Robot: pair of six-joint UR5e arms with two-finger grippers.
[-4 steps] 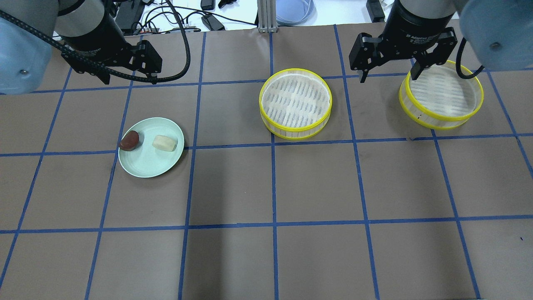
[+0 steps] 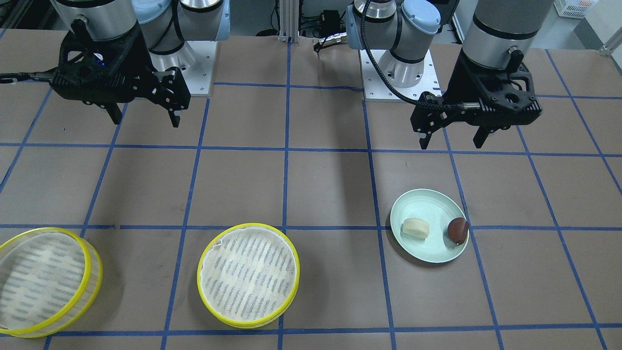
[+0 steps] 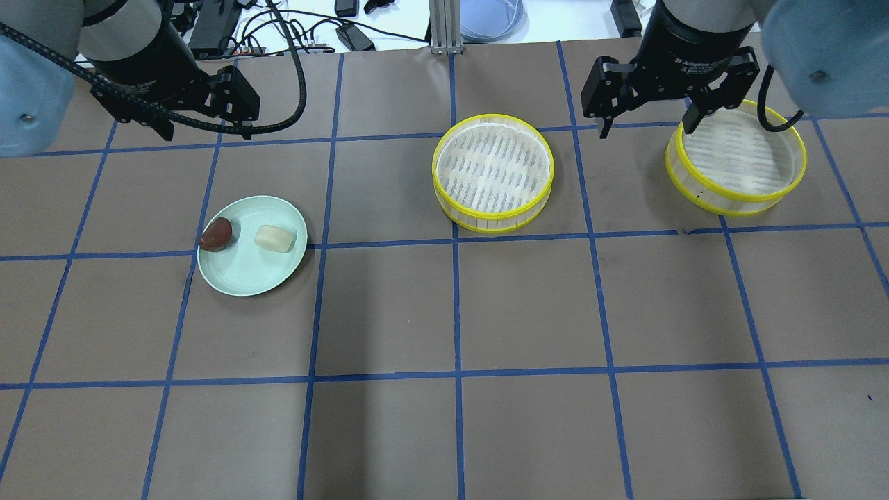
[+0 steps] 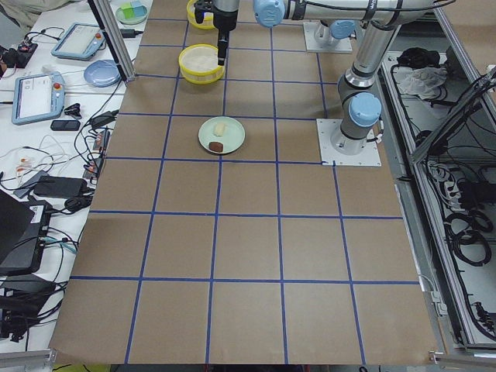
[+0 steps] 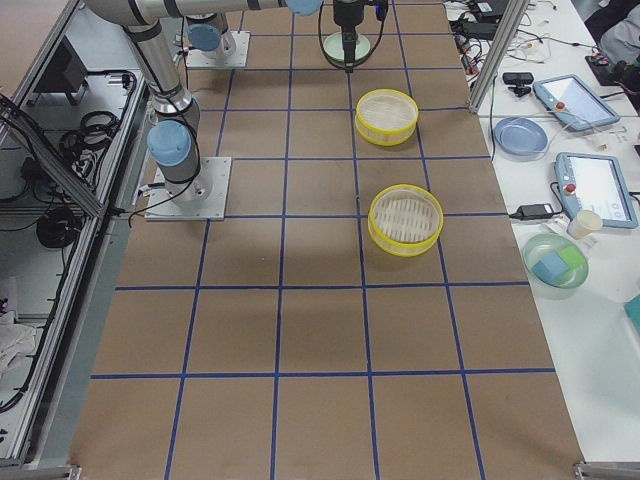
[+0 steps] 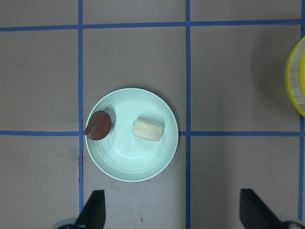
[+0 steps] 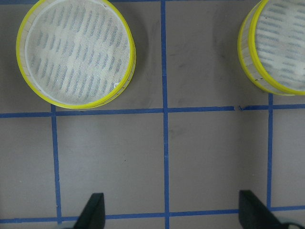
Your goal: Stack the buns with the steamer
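Fingers spread, empty: left gripper [image 2: 451, 145] upper right of the front-facing view, likely for cream blocky bun [image 2: 415, 227] and reddish-brown rounded bun [image 2: 457, 230]; right gripper [image 2: 146, 121] upper left, for yellow-rimmed cloth-lined steamer trays [image 2: 248, 279]

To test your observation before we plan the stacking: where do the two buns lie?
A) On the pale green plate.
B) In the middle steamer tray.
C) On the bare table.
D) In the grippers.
A: the cream bun and the reddish-brown bun both lie on the pale green plate, apart from each other.
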